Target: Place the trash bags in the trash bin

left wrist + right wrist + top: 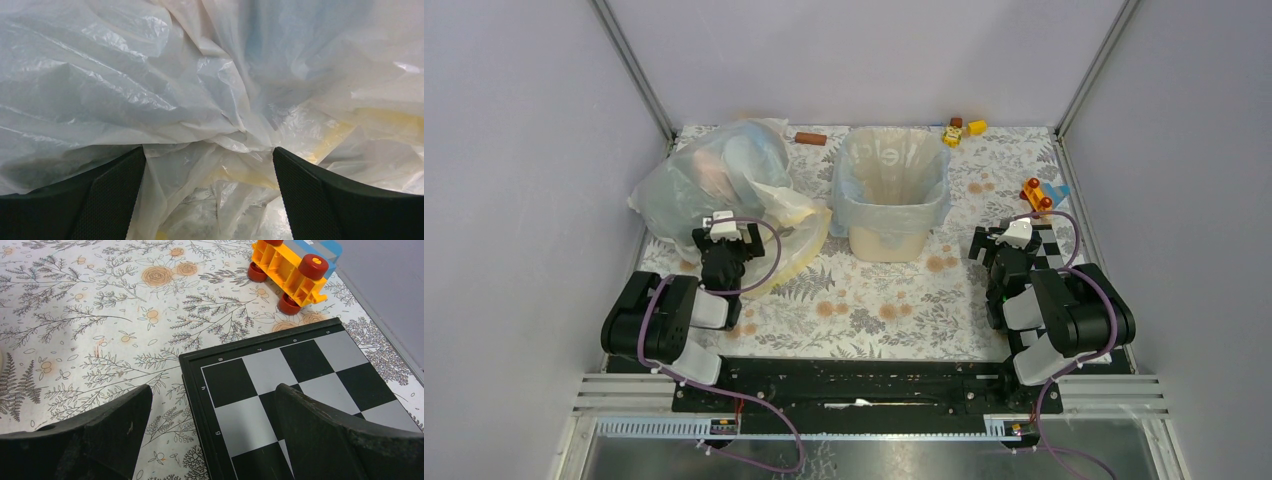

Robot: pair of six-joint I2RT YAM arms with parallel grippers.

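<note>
Fingers on the left arm (pixel 102 200) are spread wide and grip nothing. They face crumpled whitish and yellowish plastic, though contact cannot be judged. The right fingers (pixel 325 435) are equally wide and empty, hovering over the corner of a chessboard (pixel 300 370).

From the top view, the pale blue trash bag (pixel 869 212) sits in the trash bin (pixel 889 243) at 12 o'clock on the bench (pixel 874 300). Its body hangs inside and its mouth is folded out over the rim as a collar. It looks seated, so little seems left beyond tucking.

The film should be nearly weightless, limp, slippery and easily torn. A pinch on the doubled collar fold would likely hold best, since a single layer may slide out of the pads. The light bin could shift if the bag is tugged.

At 9 o'clock of the bin lies a bulky clear bag (pixel 714 175), with a pale yellow bag (pixel 799 240) under its near edge and reaching the bin's side. Both crowd the left arm's path. A brown cylinder (pixel 810 138) lies at 11 o'clock of the bin, yellow toys (pixel 962 130) at 1 o'clock, and an orange wheeled toy (pixel 1036 193) at 3 o'clock, all apart from the bin.
</note>
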